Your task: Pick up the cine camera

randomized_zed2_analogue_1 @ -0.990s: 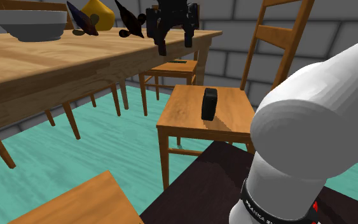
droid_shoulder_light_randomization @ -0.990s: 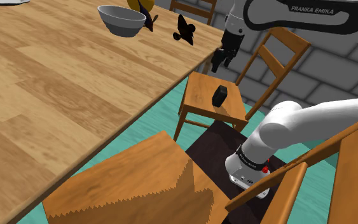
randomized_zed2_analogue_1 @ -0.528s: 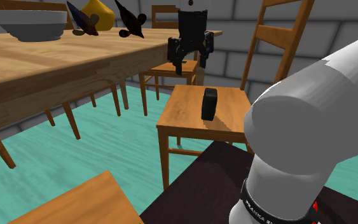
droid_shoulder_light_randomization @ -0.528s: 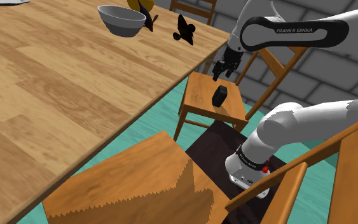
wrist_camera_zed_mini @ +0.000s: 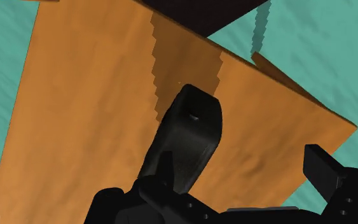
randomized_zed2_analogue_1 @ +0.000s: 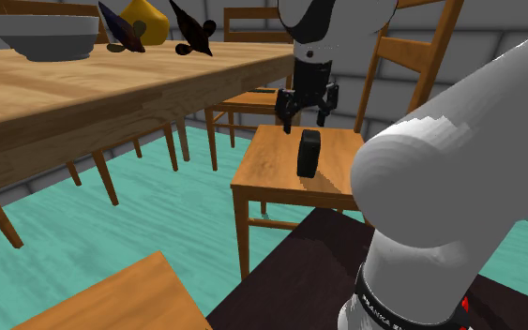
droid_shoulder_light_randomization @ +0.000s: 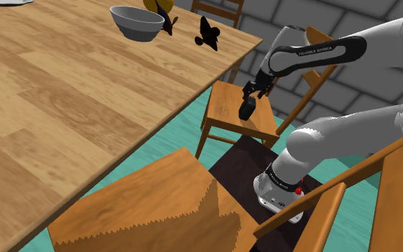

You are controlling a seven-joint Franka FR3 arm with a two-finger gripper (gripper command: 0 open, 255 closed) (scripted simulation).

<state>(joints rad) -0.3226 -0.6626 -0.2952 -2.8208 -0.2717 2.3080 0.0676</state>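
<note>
On the chair seat (randomized_zed2_analogue_1: 269,161) beside the desk (randomized_zed2_analogue_1: 112,84), the black cine camera (randomized_zed2_analogue_1: 308,153) is standing upright. The gripper (randomized_zed2_analogue_1: 307,112) is hovering just above, wide open and empty. The camera is sitting off-centre toward one finger, risking a toppling knock.

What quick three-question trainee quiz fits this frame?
1. True or false: the hand is shut on the cine camera.
2. The cine camera stands on: A) the table, B) the chair seat, C) the floor.
3. Fill in: the hand is directly ___ the cine camera.
Key: 1 false, the hand is open; 2 B; 3 above.
</note>
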